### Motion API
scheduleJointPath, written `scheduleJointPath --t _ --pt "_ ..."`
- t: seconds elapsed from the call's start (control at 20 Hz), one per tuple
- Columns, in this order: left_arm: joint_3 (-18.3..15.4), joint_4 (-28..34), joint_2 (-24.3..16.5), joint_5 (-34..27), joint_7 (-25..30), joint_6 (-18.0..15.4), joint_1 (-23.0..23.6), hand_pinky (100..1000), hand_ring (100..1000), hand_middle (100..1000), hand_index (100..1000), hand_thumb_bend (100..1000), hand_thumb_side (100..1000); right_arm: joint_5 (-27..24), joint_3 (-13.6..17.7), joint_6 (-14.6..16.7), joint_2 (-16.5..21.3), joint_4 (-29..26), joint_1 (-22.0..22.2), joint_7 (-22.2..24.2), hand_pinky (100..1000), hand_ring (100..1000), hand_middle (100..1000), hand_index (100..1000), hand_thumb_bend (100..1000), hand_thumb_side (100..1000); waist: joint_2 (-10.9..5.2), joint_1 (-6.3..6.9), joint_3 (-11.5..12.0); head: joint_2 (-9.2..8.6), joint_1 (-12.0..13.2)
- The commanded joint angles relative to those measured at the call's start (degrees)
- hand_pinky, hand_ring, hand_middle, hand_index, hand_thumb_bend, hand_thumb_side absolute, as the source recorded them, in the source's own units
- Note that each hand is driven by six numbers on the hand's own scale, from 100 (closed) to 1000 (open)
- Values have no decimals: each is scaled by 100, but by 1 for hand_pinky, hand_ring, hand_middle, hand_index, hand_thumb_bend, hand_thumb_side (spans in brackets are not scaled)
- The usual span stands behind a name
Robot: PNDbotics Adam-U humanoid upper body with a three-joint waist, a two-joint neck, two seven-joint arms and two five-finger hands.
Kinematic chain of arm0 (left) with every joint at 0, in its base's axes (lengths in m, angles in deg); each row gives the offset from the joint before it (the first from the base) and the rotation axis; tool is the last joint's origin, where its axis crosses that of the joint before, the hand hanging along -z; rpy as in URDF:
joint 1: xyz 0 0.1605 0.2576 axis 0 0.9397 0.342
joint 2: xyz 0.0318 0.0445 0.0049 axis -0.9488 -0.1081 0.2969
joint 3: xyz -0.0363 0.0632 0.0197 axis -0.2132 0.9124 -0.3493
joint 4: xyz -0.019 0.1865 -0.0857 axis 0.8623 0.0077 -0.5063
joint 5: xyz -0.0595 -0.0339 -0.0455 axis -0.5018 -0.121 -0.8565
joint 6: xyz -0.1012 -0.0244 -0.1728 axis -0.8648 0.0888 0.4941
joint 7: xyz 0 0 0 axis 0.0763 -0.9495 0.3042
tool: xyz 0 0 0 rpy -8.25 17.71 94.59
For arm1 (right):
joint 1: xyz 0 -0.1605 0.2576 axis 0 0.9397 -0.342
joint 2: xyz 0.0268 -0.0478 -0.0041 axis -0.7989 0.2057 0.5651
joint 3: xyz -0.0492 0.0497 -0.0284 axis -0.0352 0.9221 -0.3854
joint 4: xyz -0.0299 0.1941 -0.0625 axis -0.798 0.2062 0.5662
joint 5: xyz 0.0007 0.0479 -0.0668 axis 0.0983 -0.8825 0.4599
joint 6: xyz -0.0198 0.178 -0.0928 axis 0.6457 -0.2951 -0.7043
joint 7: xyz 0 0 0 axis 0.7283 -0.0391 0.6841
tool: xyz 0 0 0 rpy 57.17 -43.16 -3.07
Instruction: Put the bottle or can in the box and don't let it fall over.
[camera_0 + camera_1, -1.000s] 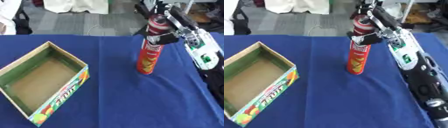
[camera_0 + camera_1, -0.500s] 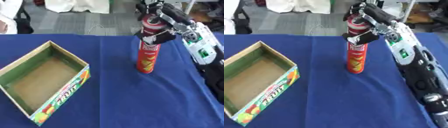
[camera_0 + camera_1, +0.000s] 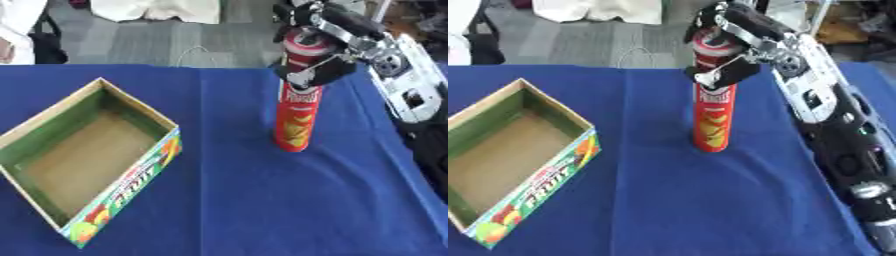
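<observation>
A tall red chip can (image 3: 296, 117) stands upright on the blue table, right of centre. My right hand (image 3: 317, 55) comes in from the upper right and is curled round the can's top part, with fingers and thumb on either side. The can's base looks level with the cloth, and I cannot tell whether it touches it. An open cardboard box (image 3: 84, 154) with green inner walls and a printed fruit side lies at the left, its brown floor bare. My left hand shows in neither view.
The blue tablecloth (image 3: 262, 210) covers the whole work area. My right forearm (image 3: 824, 120) runs along the right edge of the table. Beyond the far table edge lie grey floor and some white cloth (image 3: 157, 9).
My right hand has settled a little more over the can's top, with the can still upright. The box has not moved.
</observation>
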Motion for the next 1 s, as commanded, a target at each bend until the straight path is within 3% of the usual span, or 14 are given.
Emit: scheduleJointPath --t 0.05,0.55,1.0 --pt "-9 88 -59 3 35 11 -12 508 789 690 712 226 872 -304 103 -147 81 -172 -138 -129 100 100 100 160 100 100 -118 19 -6 -30 -10" --pt "-8 88 -68 25 101 27 1 509 789 691 713 226 872 -907 175 -406 39 -458 -302 -384 100 100 100 158 100 100 -147 28 -14 -10 -17" --pt "-3 88 -107 27 129 42 19 510 790 692 713 226 867 -1167 34 -507 -169 -639 -900 -292 100 100 100 149 100 100 -235 -38 5 57 -56"
